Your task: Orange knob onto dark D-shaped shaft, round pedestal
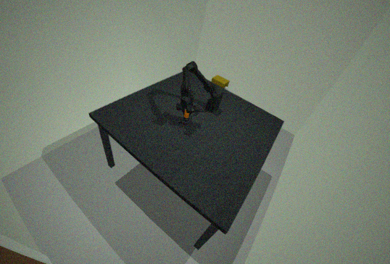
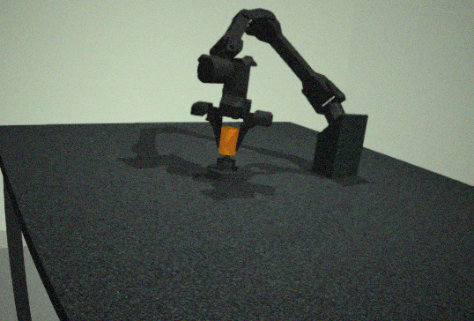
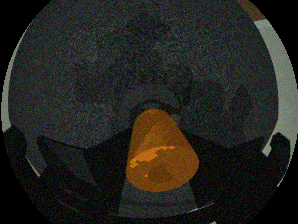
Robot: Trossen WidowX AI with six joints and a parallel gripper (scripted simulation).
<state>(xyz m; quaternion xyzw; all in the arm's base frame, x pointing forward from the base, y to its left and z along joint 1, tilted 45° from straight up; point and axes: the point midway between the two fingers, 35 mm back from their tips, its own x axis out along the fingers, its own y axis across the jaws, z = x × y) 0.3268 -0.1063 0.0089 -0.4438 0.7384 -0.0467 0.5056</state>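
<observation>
Knob [image 2: 228, 140], orange, is clamped upright between fingers of gripper [image 2: 229, 141], centre of exterior frame. Lower end of knob is seen just above, perhaps touching, top of dark shaft [image 2: 226, 161] on round pedestal [image 2: 222, 171]; contact cannot be told. Pickup and carry over shaft are judged done. Gap is seen between knob base and pedestal, so seating is not yet achieved. Left: flat to be matched by rotation, knob to be pushed fully down, grip to be released. Shaft is hidden behind knob [image 3: 160, 152] in wrist view.
</observation>
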